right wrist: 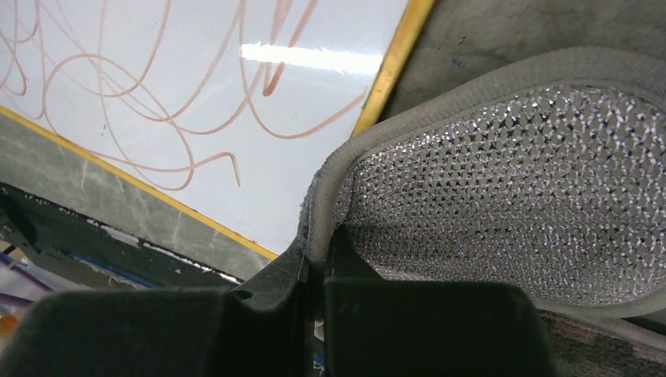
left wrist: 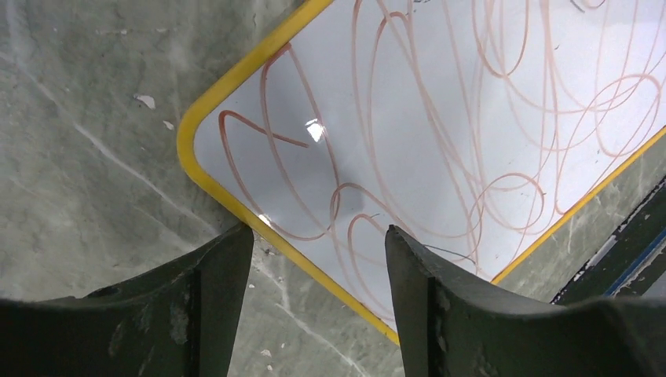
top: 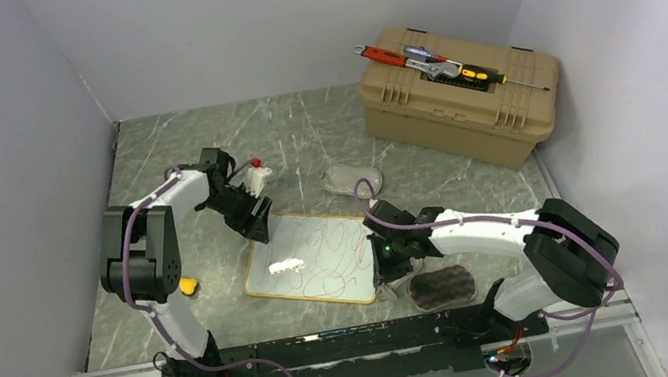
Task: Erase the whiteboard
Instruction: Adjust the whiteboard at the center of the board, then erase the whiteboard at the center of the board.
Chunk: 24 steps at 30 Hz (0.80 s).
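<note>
Got scribbled whiteboard [top: 313, 258] flat on table [top: 301, 133]. Straddling its yellow edge with left claw [left wrist: 318, 236], jaws apart, probably to pin it. Pinching scrub pad [right wrist: 503, 196] rim in shut right claw [right wrist: 314, 259] beside near-right corner, ready to wipe.

White whiteboard [top: 313, 259] is edged in yellow and scribbled with red-brown loops; pad [right wrist: 510, 188] is meshed silver-grey; counter [top: 301, 133] is veined grey-green.
</note>
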Motion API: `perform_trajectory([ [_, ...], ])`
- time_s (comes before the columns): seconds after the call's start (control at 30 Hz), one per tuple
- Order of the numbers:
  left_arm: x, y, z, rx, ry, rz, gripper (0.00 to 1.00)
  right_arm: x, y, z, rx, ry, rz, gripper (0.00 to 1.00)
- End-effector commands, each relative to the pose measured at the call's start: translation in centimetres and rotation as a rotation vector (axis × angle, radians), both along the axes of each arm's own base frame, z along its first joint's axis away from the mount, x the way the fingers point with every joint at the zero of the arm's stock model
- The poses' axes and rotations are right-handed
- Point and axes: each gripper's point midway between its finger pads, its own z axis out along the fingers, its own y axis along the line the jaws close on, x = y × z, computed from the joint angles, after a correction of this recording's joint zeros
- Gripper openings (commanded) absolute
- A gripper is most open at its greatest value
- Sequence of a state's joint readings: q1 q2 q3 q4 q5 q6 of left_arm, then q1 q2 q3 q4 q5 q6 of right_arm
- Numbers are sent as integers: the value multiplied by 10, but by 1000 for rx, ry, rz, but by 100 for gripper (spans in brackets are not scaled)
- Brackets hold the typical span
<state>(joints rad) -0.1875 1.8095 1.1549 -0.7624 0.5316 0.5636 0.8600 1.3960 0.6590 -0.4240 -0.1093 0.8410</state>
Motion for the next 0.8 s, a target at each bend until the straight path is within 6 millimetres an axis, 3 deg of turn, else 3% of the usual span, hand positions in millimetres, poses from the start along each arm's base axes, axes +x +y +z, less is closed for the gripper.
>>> perform_trajectory([
  [0.0,4,-26,26,-132,-1,-8,67,-2,25,25,119,1,18,0],
  [0.2,26,-8,64,-86,-118,57,67,27,28,76,129,-95,88,0],
  [0.33,23,4,61,-24,-154,74,70,62,27,100,161,-152,83,0],
  [0.5,10,11,30,16,-97,83,70,99,19,74,125,-108,30,0],
  [0.77,8,5,-2,29,-53,81,61,99,16,27,106,-3,13,0],
])
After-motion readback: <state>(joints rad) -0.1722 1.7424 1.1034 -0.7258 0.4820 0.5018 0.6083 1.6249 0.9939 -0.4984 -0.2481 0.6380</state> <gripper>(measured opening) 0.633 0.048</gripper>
